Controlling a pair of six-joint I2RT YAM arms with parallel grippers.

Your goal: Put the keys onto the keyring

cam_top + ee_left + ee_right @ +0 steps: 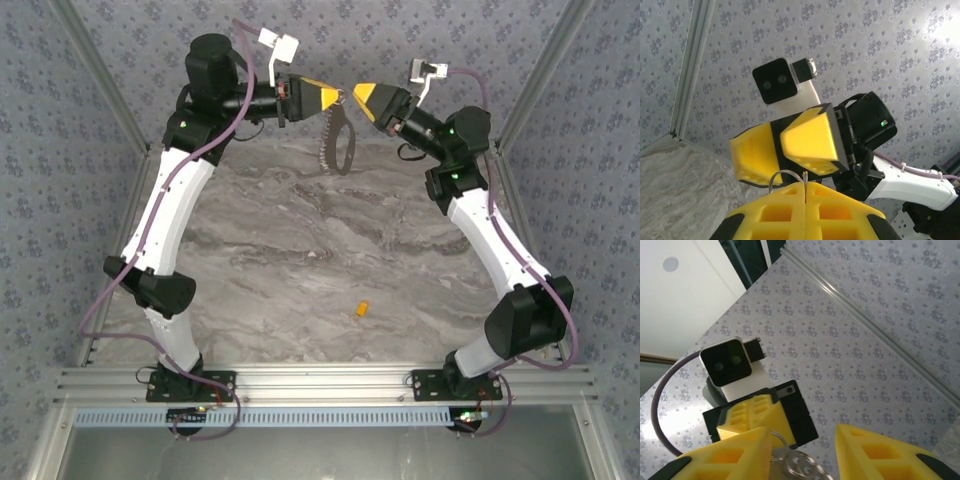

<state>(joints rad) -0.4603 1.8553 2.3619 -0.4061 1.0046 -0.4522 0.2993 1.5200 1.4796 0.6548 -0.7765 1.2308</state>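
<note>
Left fingers (325, 97) clamp the keyring (334, 140) dangling over the counter's (270, 250) far edge, right fingers (368, 97) sit apart, so I'd close the right fingers on it next and take it over from the left.

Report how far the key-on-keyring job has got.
Done: the grey beaded oval keyring is up off the marble table. In hand: the left gripper pinches it with shut jaws, so it dangles; the right gripper, jaws open, faces its top. Left: the small yellow-orange key lies alone on the table, not yet picked up or threaded.
</note>
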